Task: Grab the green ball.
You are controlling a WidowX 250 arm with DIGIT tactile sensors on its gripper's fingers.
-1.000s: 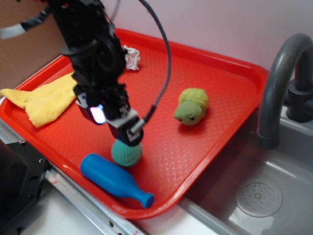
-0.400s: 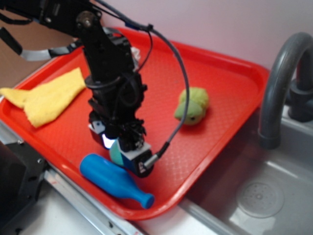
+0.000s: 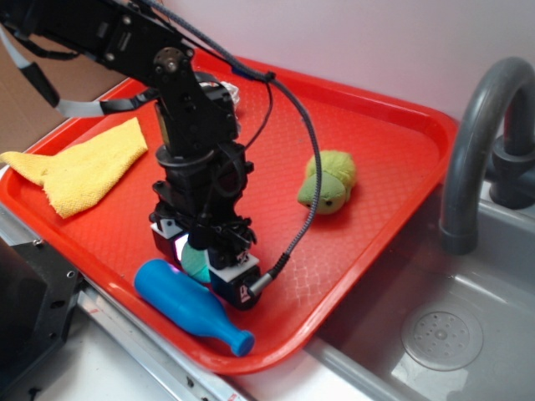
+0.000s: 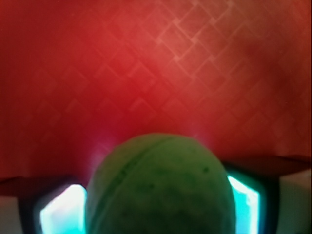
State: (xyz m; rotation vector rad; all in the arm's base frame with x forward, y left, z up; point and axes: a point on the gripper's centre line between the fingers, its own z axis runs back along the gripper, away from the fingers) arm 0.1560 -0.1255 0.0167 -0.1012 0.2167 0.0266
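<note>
The green ball [image 3: 197,261] rests on the red tray [image 3: 376,150] near its front edge, mostly hidden by my gripper [image 3: 201,264]. I have come straight down over it, one finger on each side. In the wrist view the ball [image 4: 161,190] fills the gap between the two glowing pads [image 4: 61,209], and both pads press against its sides. My gripper [image 4: 151,207] is shut on the ball, which still sits on the tray.
A blue bottle [image 3: 180,301] lies just in front of the gripper, almost touching it. A yellow-green plush turtle [image 3: 328,182] sits to the right and a yellow cloth [image 3: 84,167] at the far left. A grey faucet [image 3: 476,142] and sink [image 3: 443,334] border the tray's right side.
The gripper dropped from above the ball until its fingers straddled it, then settled lower and gripped it. The blue bottle shifted slightly left.
</note>
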